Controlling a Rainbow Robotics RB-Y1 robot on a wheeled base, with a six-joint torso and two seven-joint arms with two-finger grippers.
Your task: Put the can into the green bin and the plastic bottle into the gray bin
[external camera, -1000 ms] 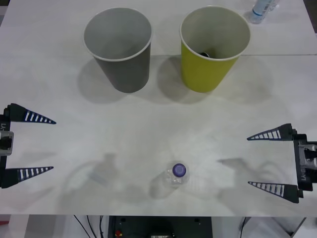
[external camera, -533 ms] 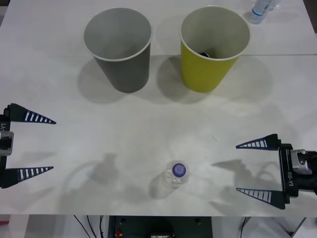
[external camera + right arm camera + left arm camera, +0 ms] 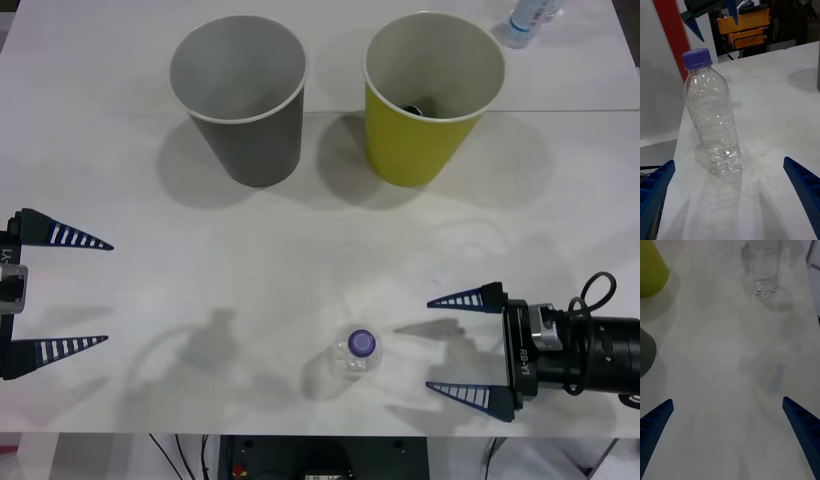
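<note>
Green bin [image 3: 432, 100] hides most of a dark object inside.

a: right gripper [image 3: 450, 345] coming up at four o'clock in the front view, two blue wedge fingers [image 3: 468, 298] tapering to sharp points, pale ribs striped across them.

b: and behind them a black block with white "rb-y1" lettering, then a silver collar and a black ridged cylindrical wrist, a black cable looped just above it.

a: over at nine o'clock, the left gripper [image 3: 80, 293], same blue ribbed wedges on black mounts, a grey metal piece between, white lettering at the edge.

b: up close from the right wrist, the fingers [image 3: 802, 182] are bright blue, stepped ridges along the outer sides.
</note>
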